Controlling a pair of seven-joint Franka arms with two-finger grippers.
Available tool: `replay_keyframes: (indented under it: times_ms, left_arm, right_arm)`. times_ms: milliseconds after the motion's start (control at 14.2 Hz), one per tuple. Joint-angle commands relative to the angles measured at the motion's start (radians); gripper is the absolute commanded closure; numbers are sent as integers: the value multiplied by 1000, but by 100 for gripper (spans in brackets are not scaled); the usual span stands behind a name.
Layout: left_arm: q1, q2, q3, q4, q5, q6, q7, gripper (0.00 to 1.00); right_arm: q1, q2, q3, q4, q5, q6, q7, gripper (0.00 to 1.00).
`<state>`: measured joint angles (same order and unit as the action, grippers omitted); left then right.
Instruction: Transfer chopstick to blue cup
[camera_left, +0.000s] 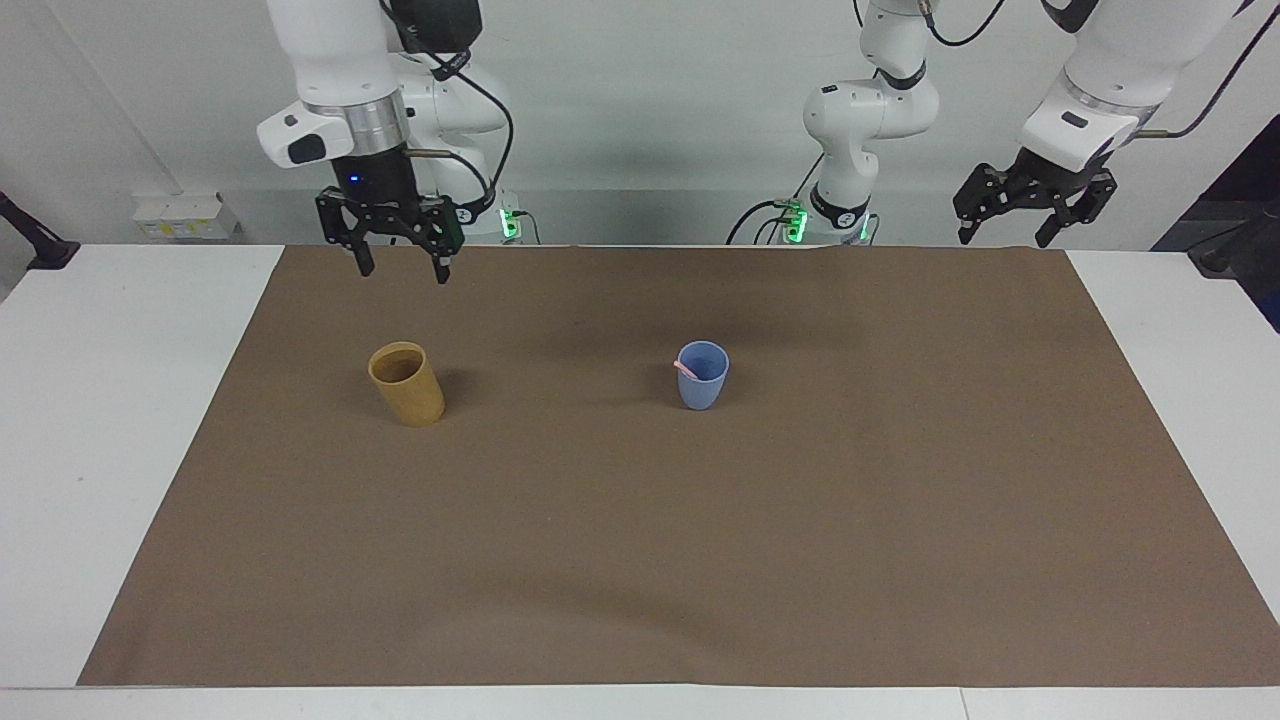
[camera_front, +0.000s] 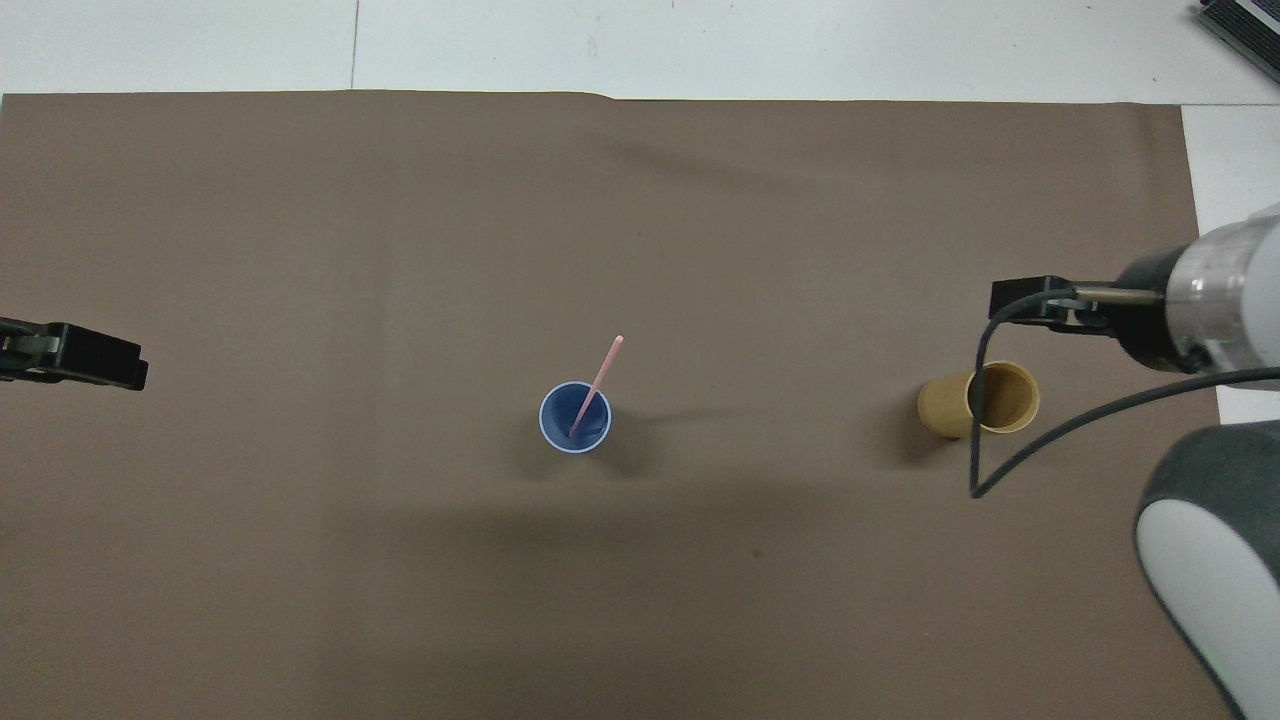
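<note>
The blue cup (camera_left: 702, 378) (camera_front: 575, 420) stands upright near the middle of the brown mat. The pale-pink chopstick (camera_front: 600, 375) stands in it, leaning on the rim with its upper end sticking out; in the facing view only a short pink tip (camera_left: 686, 368) shows. My right gripper (camera_left: 401, 272) hangs open and empty, high over the mat toward the right arm's end, well away from the blue cup. My left gripper (camera_left: 1003, 238) waits open and empty, raised over the left arm's end of the table.
A mustard-yellow cup (camera_left: 407, 384) (camera_front: 980, 400) stands toward the right arm's end, below the right gripper. The brown mat (camera_left: 640, 560) covers most of the white table. A small white box (camera_left: 185, 215) sits at the table's robot-side edge.
</note>
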<state>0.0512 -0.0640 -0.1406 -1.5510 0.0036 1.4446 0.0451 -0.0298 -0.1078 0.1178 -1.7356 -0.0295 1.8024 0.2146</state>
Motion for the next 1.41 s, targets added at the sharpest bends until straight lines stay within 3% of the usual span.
replay_keyframes:
  times_ms: [0,212,353,776,1341]
  left_arm:
    - [15,4,-11,19,4,-20,-5,0]
    - [15,4,-11,19,4,-20,-7,0]
    - [15,4,-11,19,4,-20,-5,0]
    - [15,4,-11,19,3,-20,-5,0]
    - [15,4,-11,19,4,-20,-5,0]
  right_arm:
    - [-79,42,13,71,-3,-63,-110,0]
    - [-116,157,14,267,-15,-220,-132,0]
    - [-116,188,14,327,-21,-267,-132,0]
    - [-107,166,16,295,-1,-270,-129,0]
    - [-96,57,16,110,10,-196,-116,0]
